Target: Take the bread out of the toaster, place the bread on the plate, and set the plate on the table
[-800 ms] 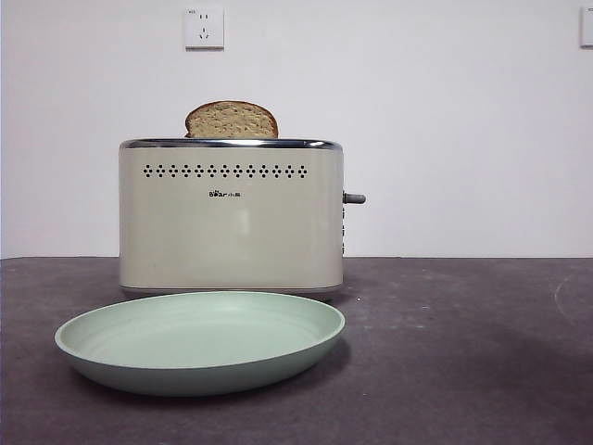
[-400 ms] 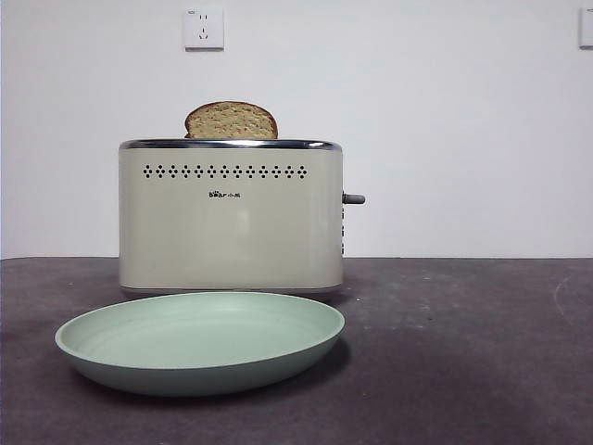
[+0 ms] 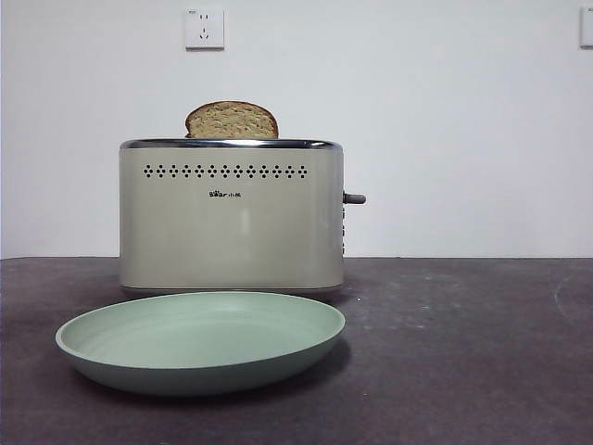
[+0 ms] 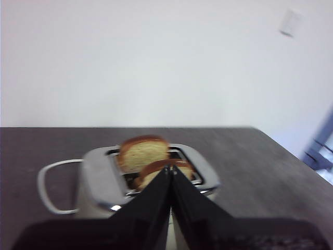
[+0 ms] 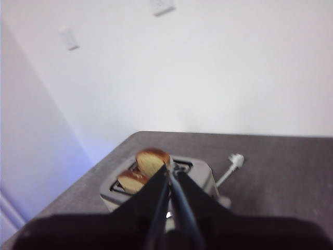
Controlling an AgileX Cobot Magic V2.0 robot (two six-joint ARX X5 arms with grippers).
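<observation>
I see the bread [image 3: 232, 120] standing upright in the toaster [image 3: 231, 218], its domed top above the chrome rim, a second slice [image 4: 158, 174] in the other slot. The plate [image 3: 200, 341] lies on the table [image 3: 463, 352], just in front of the toaster. My left gripper [image 4: 170, 168] and right gripper [image 5: 168, 167] hang above, each with jaws pressed together, holding nothing.

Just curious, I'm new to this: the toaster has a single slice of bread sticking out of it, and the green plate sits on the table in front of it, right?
Not quite. The toaster holds two slices: the bread and a second slice in the other slot, as both wrist views show. The front view shows only one. The plate does sit on the table in front of it.
</observation>
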